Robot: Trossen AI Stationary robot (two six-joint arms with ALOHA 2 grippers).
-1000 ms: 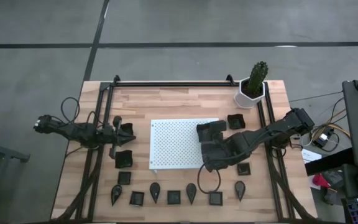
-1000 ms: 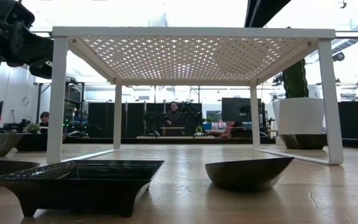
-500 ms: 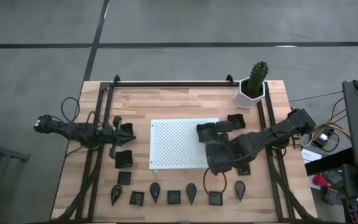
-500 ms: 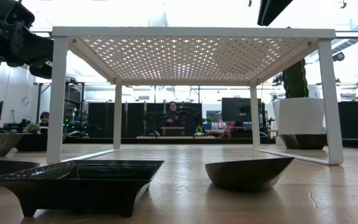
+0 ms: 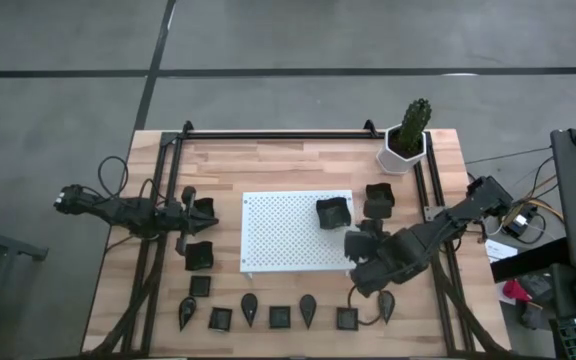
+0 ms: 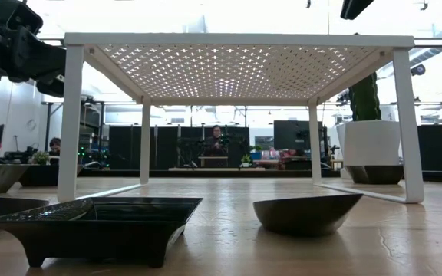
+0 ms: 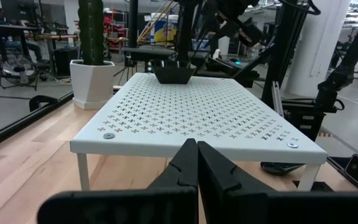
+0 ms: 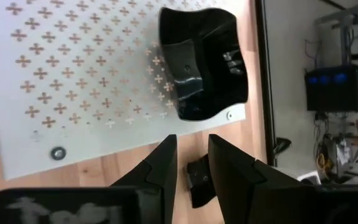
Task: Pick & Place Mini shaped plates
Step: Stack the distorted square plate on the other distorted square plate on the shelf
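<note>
One black square mini plate (image 5: 333, 213) (image 8: 204, 62) (image 7: 174, 71) rests by its base on the far right corner of the white perforated board (image 5: 296, 232). My right gripper (image 5: 360, 245) (image 8: 192, 163) hovers open beside the board's right edge and holds nothing. Below its fingers another black plate (image 8: 197, 182) lies on the wood. Several more black plates, square and teardrop-shaped, lie in a row (image 5: 280, 317) along the near edge, two of which show in the low view (image 6: 98, 222) (image 6: 307, 212). My left gripper (image 5: 190, 212) (image 7: 197, 163) waits shut and level at the table's left.
A white hexagonal pot with a cactus (image 5: 406, 140) stands at the far right corner. A square plate (image 5: 379, 198) sits on the wood between the board and the right rail (image 5: 436, 230). Two square plates (image 5: 199, 256) lie by my left gripper. People show in the room behind.
My right gripper has drawn away from over the board's right part toward the table's right and near edges, rising a little and rolling. The square plate stays where it was on the board's far right corner.
</note>
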